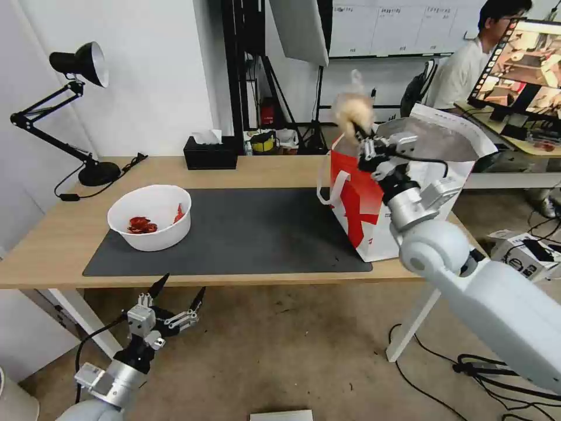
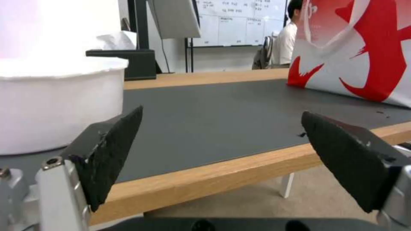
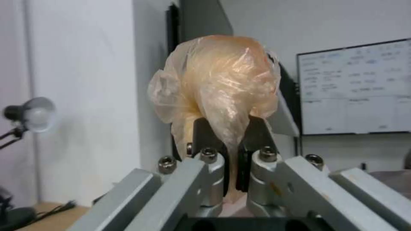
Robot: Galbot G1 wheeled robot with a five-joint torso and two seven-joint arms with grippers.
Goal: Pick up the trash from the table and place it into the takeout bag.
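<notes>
Nearest to the head camera, the left claw (image 1: pixel 179 292) is held level in front of the long light-wood worktop (image 1: pixel 52 245), a little higher than its top, its two black fingers spread wide with nothing between them. Just beyond this claw, on the large dark grey rectangular mat (image 1: pixel 257 234), stands the white round bowl (image 1: pixel 150 217); inside it lie a few red food scraps (image 1: pixel 142 224). In the left wrist view the bowl's white wall (image 2: pixel 51 106) rises close past one black finger (image 2: pixel 112 150), and the mat (image 2: pixel 222 109) stretches away ahead.

Over on the other side, the right claw (image 1: pixel 361 134) is raised above the worktop, closed tightly on a beige round lump wrapped in thin clear plastic film (image 1: pixel 352 109). In the right wrist view the lump (image 3: pixel 218 80) bulges out past the fingertips, and its twisted tail is pinched between the two dark pads (image 3: pixel 205 134).

Directly under and behind this claw stands the large boxy white takeout bag with a red side panel (image 1: pixel 362 210), open at the top, with silver foil lining (image 1: pixel 432 140). What the bag holds I cannot tell.
</notes>
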